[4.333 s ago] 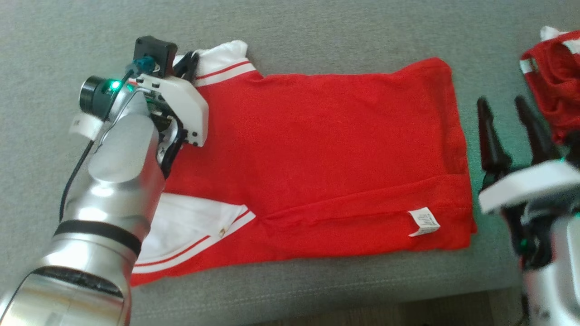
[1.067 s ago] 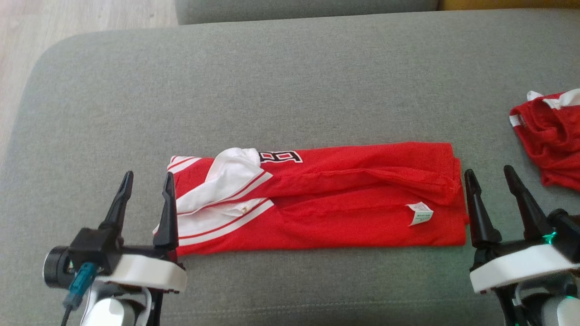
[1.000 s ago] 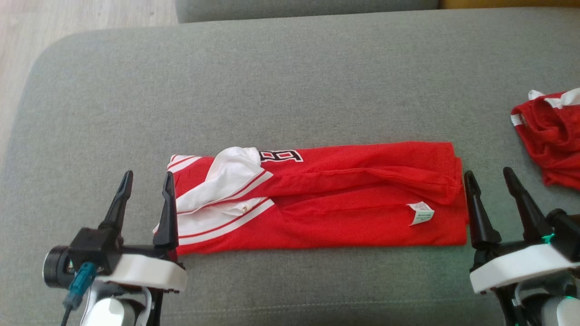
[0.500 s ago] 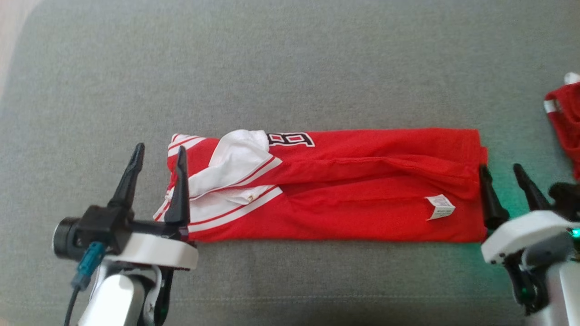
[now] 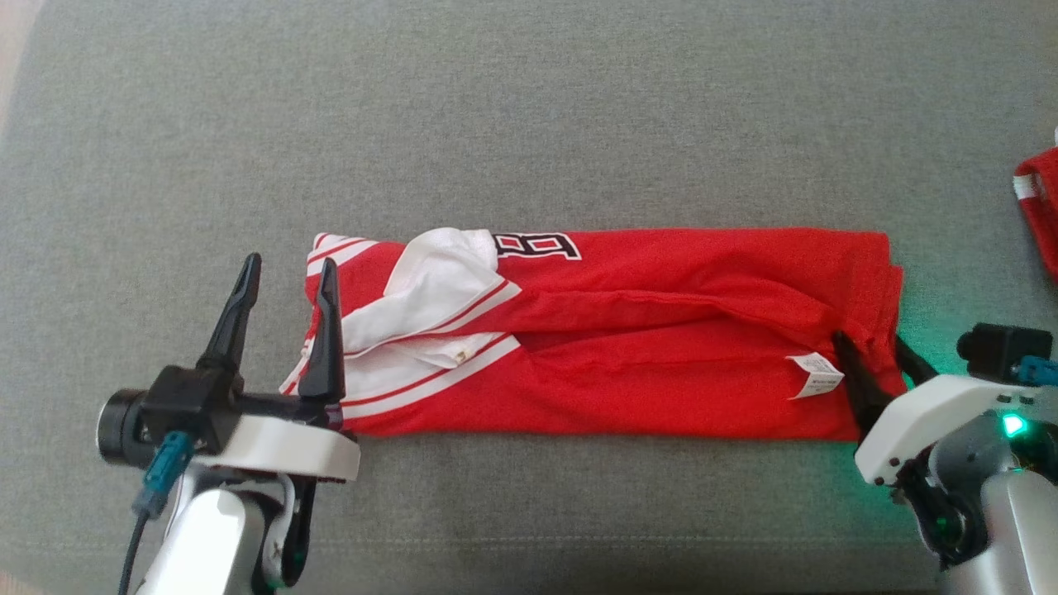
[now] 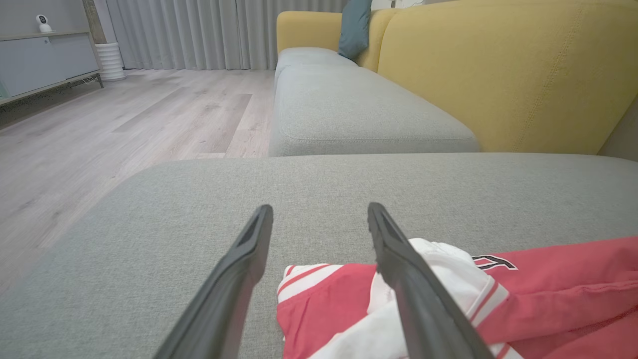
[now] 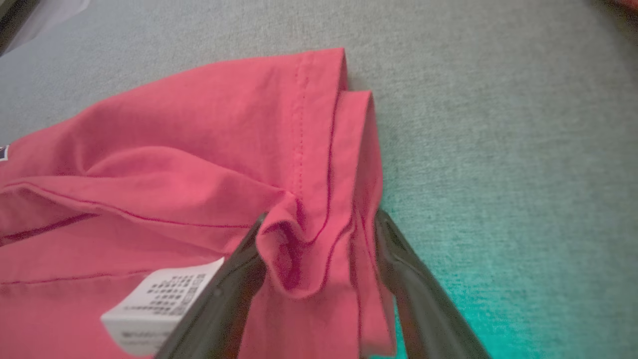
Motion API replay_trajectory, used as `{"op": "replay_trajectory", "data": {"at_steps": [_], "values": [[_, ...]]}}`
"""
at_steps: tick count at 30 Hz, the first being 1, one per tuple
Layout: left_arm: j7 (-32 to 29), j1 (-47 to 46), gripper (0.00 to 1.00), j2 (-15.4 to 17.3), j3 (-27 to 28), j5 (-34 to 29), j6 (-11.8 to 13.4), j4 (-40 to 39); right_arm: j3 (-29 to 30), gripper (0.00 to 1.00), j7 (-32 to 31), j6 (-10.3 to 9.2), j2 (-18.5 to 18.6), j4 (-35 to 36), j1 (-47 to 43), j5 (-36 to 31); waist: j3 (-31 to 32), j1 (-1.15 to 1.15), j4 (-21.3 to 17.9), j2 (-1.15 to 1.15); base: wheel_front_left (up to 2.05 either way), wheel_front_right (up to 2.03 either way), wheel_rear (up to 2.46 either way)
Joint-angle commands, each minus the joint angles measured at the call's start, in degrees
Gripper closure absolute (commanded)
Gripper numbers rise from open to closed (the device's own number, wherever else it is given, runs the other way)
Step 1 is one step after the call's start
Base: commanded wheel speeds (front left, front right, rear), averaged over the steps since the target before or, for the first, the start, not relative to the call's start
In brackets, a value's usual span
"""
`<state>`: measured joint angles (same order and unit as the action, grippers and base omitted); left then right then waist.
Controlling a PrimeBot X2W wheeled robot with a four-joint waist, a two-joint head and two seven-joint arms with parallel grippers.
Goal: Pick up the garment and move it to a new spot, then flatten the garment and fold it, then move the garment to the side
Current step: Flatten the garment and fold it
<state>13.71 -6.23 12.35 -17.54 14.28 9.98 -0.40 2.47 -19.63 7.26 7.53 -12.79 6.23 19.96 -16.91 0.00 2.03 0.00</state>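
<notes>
The garment [image 5: 661, 364] is a red shirt with white striped trim, folded lengthwise into a long strip across the grey cushion [image 5: 529, 107]. My left gripper [image 5: 288, 264] stands open at its collar end, the right finger over the white trim and the left finger over bare cushion. In the left wrist view that gripper [image 6: 319, 209] has the garment [image 6: 548, 284] low and to the right. My right gripper [image 5: 869, 347] is open at the hem end. In the right wrist view its fingers [image 7: 319, 219] straddle the bunched hem of the garment [image 7: 199, 129], beside the white label [image 7: 164, 294].
A second red garment [image 5: 1040, 207] lies at the right edge of the cushion. The left wrist view shows a yellow sofa back [image 6: 498, 75], another grey cushion [image 6: 349, 109] and wooden floor [image 6: 124, 124] beyond the cushion's left end.
The head camera has tilted down and moved closer. My right gripper has moved down and left, so its open fingers now straddle the hem. The left gripper has hardly moved.
</notes>
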Motion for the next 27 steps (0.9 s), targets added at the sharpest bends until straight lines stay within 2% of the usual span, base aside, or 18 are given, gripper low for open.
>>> {"op": "replay_trajectory", "data": {"at_steps": [1,2,10,19,23,27], "values": [[0.46,-2.13,0.00,0.66,2.26,-0.17,-0.19,-1.67,-2.58,0.55,-2.52,0.23,-0.58,0.37,-1.44,0.49,0.14,0.00,-0.03,0.00,0.00,0.00,0.00],[0.50,-2.16,0.00,0.68,2.22,-0.18,-0.20,-1.65,-2.54,0.98,-3.37,0.23,-0.59,0.74,-1.71,0.59,0.21,0.00,-0.05,0.00,0.00,0.00,0.00],[0.77,-1.85,0.00,0.76,2.22,-0.07,0.06,-1.38,2.22,1.00,-2.42,0.23,0.22,5.28,-2.74,1.71,1.48,0.00,-0.18,0.00,0.00,0.00,0.00],[0.90,-1.19,0.00,0.66,1.84,0.06,0.32,-1.00,12.57,1.00,-0.97,0.23,6.63,7.90,-2.41,0.04,3.57,0.00,-0.03,0.00,0.00,0.00,0.00],[0.93,-0.71,0.00,0.76,1.85,0.13,0.50,-0.58,11.66,1.00,-1.79,0.23,6.74,10.76,-1.49,-0.09,4.67,0.00,-0.12,0.00,0.00,0.00,0.00],[0.85,0.04,0.00,0.85,1.71,0.23,0.77,-0.08,3.93,1.00,-4.93,0.23,3.68,18.32,0.40,0.87,6.35,0.00,-0.44,0.00,0.00,0.00,0.00]]}}
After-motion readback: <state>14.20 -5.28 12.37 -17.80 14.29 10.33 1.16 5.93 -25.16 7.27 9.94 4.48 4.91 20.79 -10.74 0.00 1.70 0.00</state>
